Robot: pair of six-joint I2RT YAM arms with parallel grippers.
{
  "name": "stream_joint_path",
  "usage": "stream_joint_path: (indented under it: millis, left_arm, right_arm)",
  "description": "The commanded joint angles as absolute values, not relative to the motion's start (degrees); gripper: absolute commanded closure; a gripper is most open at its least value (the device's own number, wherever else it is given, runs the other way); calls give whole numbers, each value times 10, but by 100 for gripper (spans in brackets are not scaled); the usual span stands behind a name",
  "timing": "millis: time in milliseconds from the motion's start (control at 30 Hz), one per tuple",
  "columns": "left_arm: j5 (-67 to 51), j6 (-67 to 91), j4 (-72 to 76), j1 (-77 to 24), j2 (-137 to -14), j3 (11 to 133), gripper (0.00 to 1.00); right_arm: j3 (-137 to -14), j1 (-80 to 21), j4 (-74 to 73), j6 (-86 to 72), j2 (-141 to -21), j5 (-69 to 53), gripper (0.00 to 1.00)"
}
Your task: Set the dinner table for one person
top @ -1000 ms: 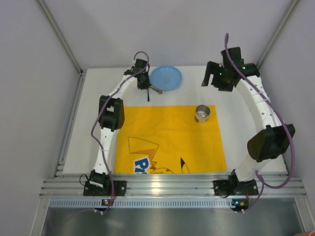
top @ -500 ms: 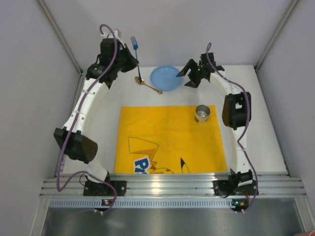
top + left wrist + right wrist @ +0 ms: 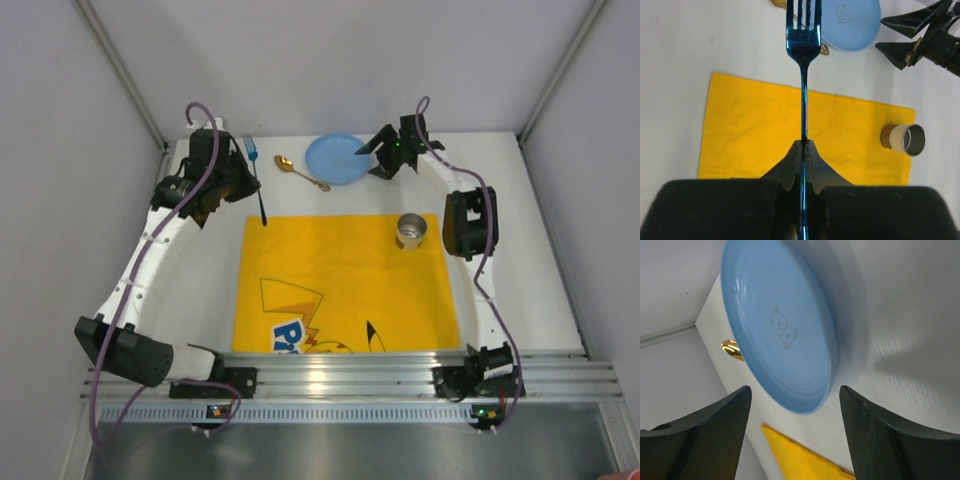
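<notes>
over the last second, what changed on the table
The left gripper, shut on the fork, swung left away from the plate, lifting it. The right gripper swung left and is now open at the plate's edge. Plate, spoon, cup and placemat stayed put.

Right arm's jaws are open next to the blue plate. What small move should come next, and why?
Probably ease the right gripper forward a little and shut it on the rim of the blue plate. In the right wrist view its jaws stand open and frame that rim. The plate lies on the bare dinner table beyond the yellow placemat, and likely belongs on that mat.
</notes>
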State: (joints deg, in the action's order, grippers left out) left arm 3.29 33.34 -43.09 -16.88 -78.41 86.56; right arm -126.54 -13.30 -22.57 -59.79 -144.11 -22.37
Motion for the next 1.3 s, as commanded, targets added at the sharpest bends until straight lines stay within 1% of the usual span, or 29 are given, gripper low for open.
stream_joint_path:
  millis: [0,200,333,467,500,567,600,667,700,767,800,833,867,1067,1267]
  left_arm:
    - [73,334,-458,-171,-730,867,100]
    - [91,334,-503,-171,-688,840,100]
    - [94,345,-520,-171,-658,814,100]
    - [93,352,-531,-171,-643,796,100]
    - [94,352,-533,-171,-642,795,100]
    - [91,354,-534,-171,-641,789,100]
    - [89,354,-535,-171,-641,788,100]
    - [82,355,-536,-171,-642,781,100]
    - [75,356,-536,-171,-641,778,100]
    - [69,359,-537,-171,-642,766,100]
    - [63,360,-539,-172,-642,763,100]
    - [62,361,-538,-172,-640,758,100]
    - [59,363,-540,-173,-640,750,100]
    - [54,366,-540,-176,-637,729,100]
    - [40,358,-529,-185,-656,703,100]
  right_arm:
    - [-1290,-146,-219,-611,-1475,-204,28]
    - [-1288,-147,-221,-605,-1485,-190,30]
    - [-1312,-149,-222,-616,-1503,-178,31]
    - [-1330,-162,-222,-614,-1513,-157,36]
    - [-1332,-164,-222,-613,-1513,-145,40]
    - [-1341,-168,-222,-615,-1517,-136,43]
    - [-1346,-169,-221,-616,-1521,-133,49]
    - [-1363,-171,-222,-618,-1534,-133,58]
    - [-1368,-171,-222,-620,-1536,-133,70]
    - [-1372,-171,-222,-621,-1542,-134,82]
    - [-1371,-171,-222,-621,-1542,-134,92]
    - [-1371,-172,-221,-622,-1543,-136,97]
    - [-1368,-171,-218,-625,-1544,-141,100]
    - [-1344,-168,-189,-634,-1532,-177,100]
    - [-1289,-155,-104,-658,-1476,-227,100]
